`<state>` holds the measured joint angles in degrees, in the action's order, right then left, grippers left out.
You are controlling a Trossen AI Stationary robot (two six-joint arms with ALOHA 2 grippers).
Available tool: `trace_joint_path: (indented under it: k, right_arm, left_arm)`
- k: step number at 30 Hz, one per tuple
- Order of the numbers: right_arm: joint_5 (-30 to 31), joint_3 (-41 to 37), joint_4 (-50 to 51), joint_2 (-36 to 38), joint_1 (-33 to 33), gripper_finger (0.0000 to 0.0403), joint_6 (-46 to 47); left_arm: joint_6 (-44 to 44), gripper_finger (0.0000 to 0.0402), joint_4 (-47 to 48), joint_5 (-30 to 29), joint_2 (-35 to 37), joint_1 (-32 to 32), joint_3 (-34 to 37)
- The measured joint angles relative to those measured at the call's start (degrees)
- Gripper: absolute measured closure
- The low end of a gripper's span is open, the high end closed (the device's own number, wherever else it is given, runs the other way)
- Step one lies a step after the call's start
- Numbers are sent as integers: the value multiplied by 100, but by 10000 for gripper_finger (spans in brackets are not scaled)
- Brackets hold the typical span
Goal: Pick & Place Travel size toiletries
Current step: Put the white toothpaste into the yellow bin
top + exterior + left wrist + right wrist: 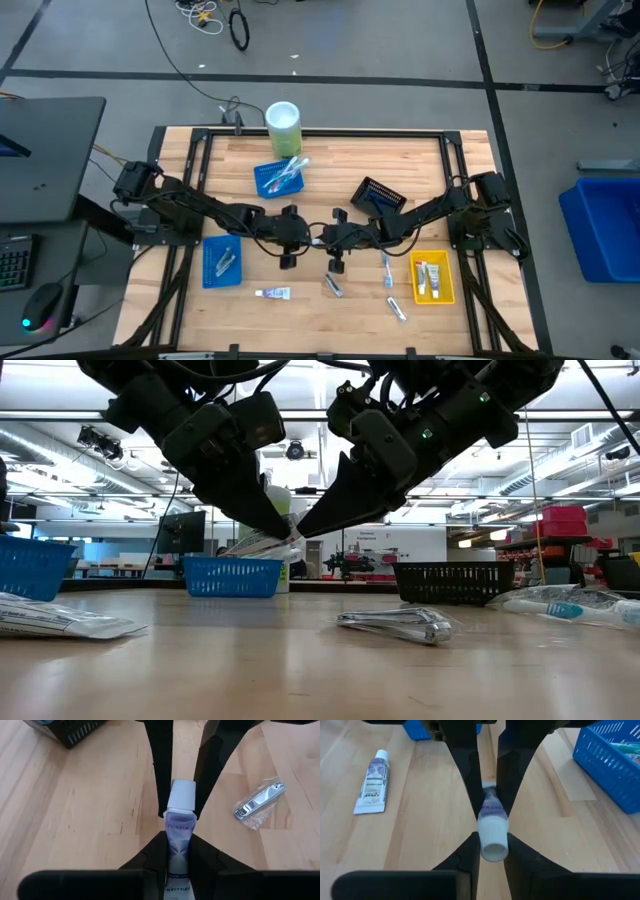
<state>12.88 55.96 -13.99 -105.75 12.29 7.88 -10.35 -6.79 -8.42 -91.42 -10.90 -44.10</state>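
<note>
While both arms met over mid-table, above the boards:
Tube: small white-capped toothpaste tube (179, 822) hung between two grippers.
Left gripper (178, 851): clamped its body.
Right gripper (493, 840): clamped its cap end.
Loose tubes seen: one (371, 782).
Nail clippers: two (259, 803).

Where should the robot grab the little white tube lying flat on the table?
Pinch the white tube across its middle, with the tool coming straight down. It lies flat, with both long sides free, and the middle is narrower than the wide crimped end.
</note>
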Motion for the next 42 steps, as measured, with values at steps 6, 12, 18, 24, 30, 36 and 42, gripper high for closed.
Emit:
trace_joint_path:
  k: [6, 12, 18, 24, 30, 36, 42]
  right_arm:
    - [2, 0, 122, 5, 0, 331, -2]
    - [310, 0, 1455, 380, 24, 331, 281]
    - [40, 2, 3685, 1725, 220, 331, 1388]
    - [-1091, 2, 5837, 3419, 598, 331, 1826]
    - [-2340, 2, 7706, 4507, 1151, 331, 1891]
    - [-2498, -122, 8514, 4585, 1793, 331, 2127]
    - [-2547, -1050, 7286, 4549, 2320, 331, 2072]
  left_arm:
    - [4, 300, -6, 12, 0, 0, 0]
    - [7, 256, 0, 9, 1, 2, 2]
    - [99, 231, -3, -104, 2, 0, 2]
    - [116, 225, -13, -415, 2, 2, 2]
    - [-91, 225, -36, -555, 2, 11, 2]
    - [-351, 225, -41, -971, 2, 13, 2]
    - [-426, 225, -41, -1107, 2, 13, 2]
